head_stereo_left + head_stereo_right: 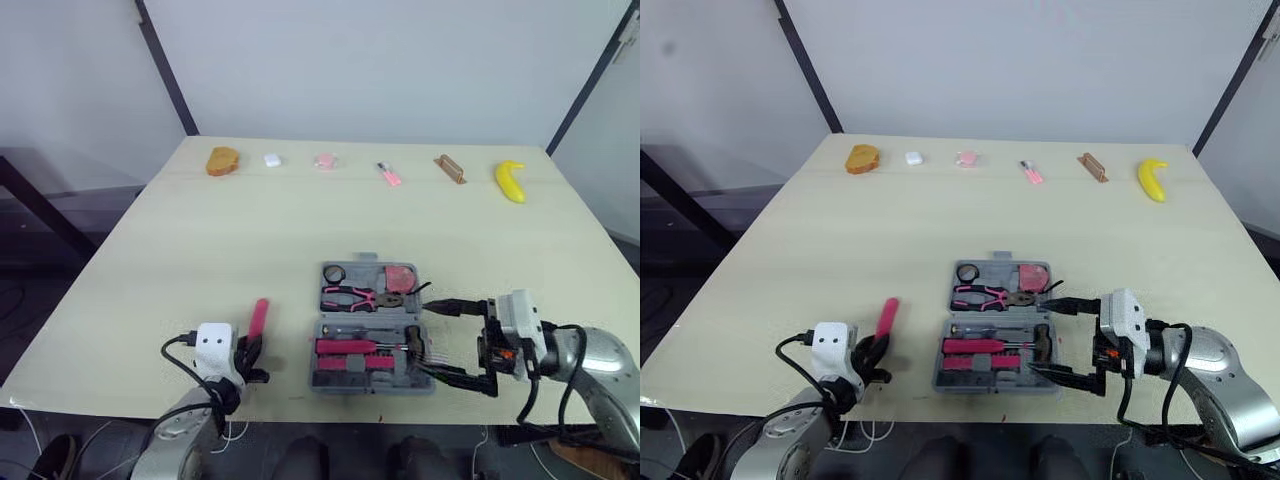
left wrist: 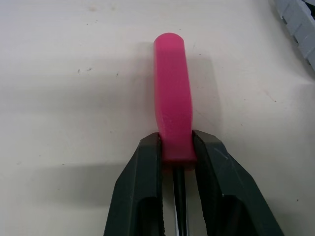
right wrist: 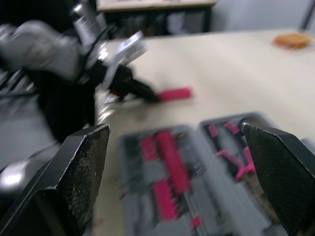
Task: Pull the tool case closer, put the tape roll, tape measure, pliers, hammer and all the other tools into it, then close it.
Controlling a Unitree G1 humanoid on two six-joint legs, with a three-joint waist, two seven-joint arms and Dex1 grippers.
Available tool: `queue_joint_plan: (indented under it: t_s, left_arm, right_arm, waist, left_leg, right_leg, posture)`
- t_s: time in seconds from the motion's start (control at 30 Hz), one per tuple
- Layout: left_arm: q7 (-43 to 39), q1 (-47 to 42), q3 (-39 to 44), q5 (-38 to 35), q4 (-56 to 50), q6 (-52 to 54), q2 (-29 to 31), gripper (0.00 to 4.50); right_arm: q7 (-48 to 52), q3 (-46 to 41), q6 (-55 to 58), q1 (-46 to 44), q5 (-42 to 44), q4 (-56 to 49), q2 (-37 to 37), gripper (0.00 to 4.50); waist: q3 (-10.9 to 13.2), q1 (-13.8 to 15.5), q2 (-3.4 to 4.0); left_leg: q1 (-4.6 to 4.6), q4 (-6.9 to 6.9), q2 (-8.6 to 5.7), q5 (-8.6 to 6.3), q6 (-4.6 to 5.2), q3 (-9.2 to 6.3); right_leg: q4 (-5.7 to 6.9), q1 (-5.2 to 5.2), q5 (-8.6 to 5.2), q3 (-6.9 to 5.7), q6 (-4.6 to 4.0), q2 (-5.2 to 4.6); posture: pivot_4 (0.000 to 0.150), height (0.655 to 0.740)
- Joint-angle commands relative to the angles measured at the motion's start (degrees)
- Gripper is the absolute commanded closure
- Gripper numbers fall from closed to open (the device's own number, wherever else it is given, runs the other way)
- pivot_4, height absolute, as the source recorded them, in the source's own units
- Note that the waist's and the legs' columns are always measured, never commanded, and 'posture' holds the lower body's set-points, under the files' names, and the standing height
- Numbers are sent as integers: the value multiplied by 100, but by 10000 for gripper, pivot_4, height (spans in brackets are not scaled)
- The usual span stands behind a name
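One pink-handled tool [image 1: 259, 317] lies flat near the near edge of the table [image 1: 250, 230], left of the tool case [image 1: 372, 388]. Its long axis runs near-to-far, the pink handle pointing at the far edge and leaning slightly right, with a dark shaft at the near end. Left gripper [image 1: 250, 348] pinches the near end of that handle, fingers [image 2: 142, 182] pressed on both sides. The left arm comes up from the near edge, low on the table, aimed at the far edge. One tool case, open and lying flat near the near edge, right of centre; the hinge runs left-right, with one half toward the far edge and one toward the near edge. The far half holds one dark tape roll [image 1: 334, 274], one pink tape measure [image 1: 400, 279] and one pair of pink-handled pliers [image 1: 350, 297] lying left-right. The near half holds pink-handled tools [image 1: 345, 346] lying left-right, count unclear. Right gripper [image 1: 430, 338] is spread wide and holds nothing. It points left at the case's right side, one finger by the hinge line and one by the near right corner; contact can't be told. The right arm comes in from the near right corner, bent. Six small items sit in a row along the far edge: one orange-brown lump [image 1: 222, 160], one white piece [image 1: 272, 159], one pink piece [image 1: 324, 161], one small pink tool [image 1: 389, 175], one brown block [image 1: 450, 168] and one banana [image 1: 510, 181].
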Motion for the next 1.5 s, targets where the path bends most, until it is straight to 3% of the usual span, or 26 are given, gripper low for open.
queue_joint_plan:
  t_s: [0.03,0.2,0.37,0.43,0.63,0.77,0.83,0.97,1.07,1.27,1.5]
  left_arm:
    - [1,-88,90,-60,-108,-18,-8,24993]
    - [69,-81,198,-184,-448,90,-41,235]
    - [90,-99,276,-236,-1288,700,313,235]
    - [-253,-398,291,-253,-1271,675,737,235]
    - [-2185,-1169,-86,202,-32,-307,2771,235]
    - [-3722,-1812,-596,256,939,-1428,3603,235]
    - [-4864,-2292,-931,279,1578,-2290,3943,235]
    - [-6507,-3382,-1514,463,3110,-3854,4142,235]
    - [-7907,-4475,-2502,622,4502,-5436,4356,235]
    - [-8047,-5818,-4857,-49,5545,-6940,4778,235]
    - [-8047,-7562,-6882,474,7208,-8836,4147,235]
  right_arm:
    - [126,-105,-190,53,82,-80,-16,0]
    - [206,-200,-340,132,44,36,-53,0]
    - [265,-313,-524,248,-63,200,-140,0]
    - [229,-284,-551,239,-85,222,-112,0]
    - [191,-151,-593,172,-161,272,-28,0]
    - [205,-166,-623,108,-190,346,2,0]
    - [214,-173,-628,125,-195,359,-4,0]
    - [223,-155,-621,76,-209,401,-22,0]
    - [183,-209,-612,46,-189,398,-29,0]
    - [257,-295,-623,263,-123,423,-82,0]
    - [304,-392,-592,300,-41,474,-129,0]
  waist:
    - [0,-3,0]
    - [0,-12,0]
    - [1,-10,0]
    - [2,6,-2]
    - [5,-11,7]
    - [19,-12,24]
    - [20,9,25]
    - [23,49,28]
    - [27,78,26]
    - [30,88,24]
    - [35,140,14]
  left_leg:
    - [1,0,0,0,0,0]
    - [1,0,0,0,0,0]
    - [1,0,2,0,0,0]
    - [1,0,0,0,0,-1]
    - [6,0,0,0,-1,4]
    - [9,-7,1,0,-1,15]
    - [2,-8,0,0,-1,23]
    - [-5,-7,0,1,-1,34]
    - [-10,-5,0,1,-1,36]
    - [-23,-2,5,-1,1,36]
    - [-26,15,5,0,1,33]
  right_leg:
    - [1,0,0,0,0,1]
    - [0,0,0,1,0,5]
    - [1,0,0,2,0,4]
    - [2,0,0,1,0,4]
    - [3,1,-2,2,-3,19]
    - [-3,-1,-2,7,-3,15]
    - [-12,-1,-1,4,-2,15]
    - [-18,-1,-1,-4,-3,15]
    - [-19,-3,-1,-6,-2,22]
    - [-26,-9,-1,3,-1,29]
    - [-19,-7,0,1,1,31]
  posture:
    - [1500,7400]
    - [1500,7400]
    - [1500,7400]
    - [1500,7400]
    - [1500,7400]
    - [1500,7400]
    - [1500,7400]
    - [1500,7400]
    - [1500,7400]
    - [1500,7400]
    - [1500,7400]
